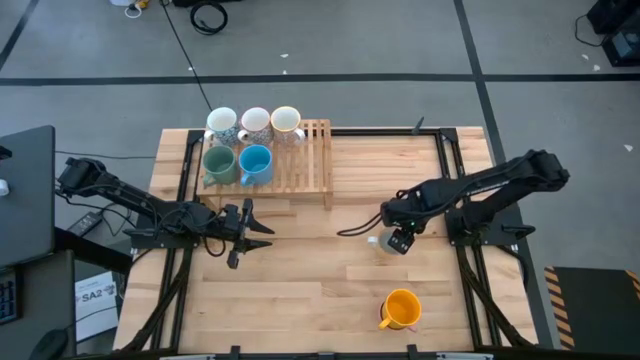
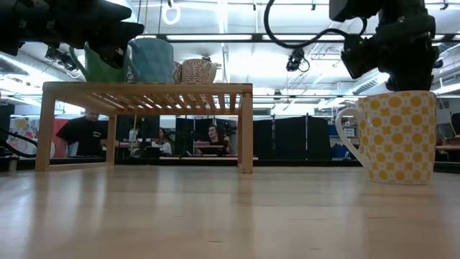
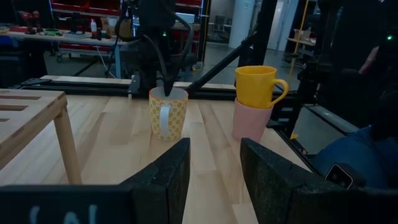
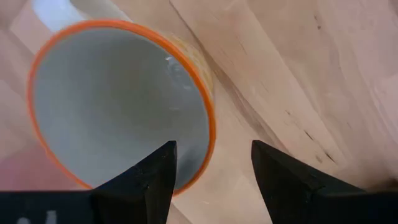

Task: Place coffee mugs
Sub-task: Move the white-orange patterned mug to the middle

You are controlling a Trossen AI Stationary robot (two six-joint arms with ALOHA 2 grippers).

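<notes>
A white mug with yellow dots stands upright on its base on the table's right half. My right gripper hangs over it, pointing down and open. One finger is inside the mug and the other outside, with the orange-edged rim in the gap, apart from both. An orange mug sits stacked on a pink mug near the table's near edge. My left gripper is open, high over the table in front of the rack, and holds nothing.
A slatted wooden rack stands at the far left. It carries a green mug, a blue mug and three pale mugs behind them. Bare wood lies between the arms and along the near edge. People sit beyond the table.
</notes>
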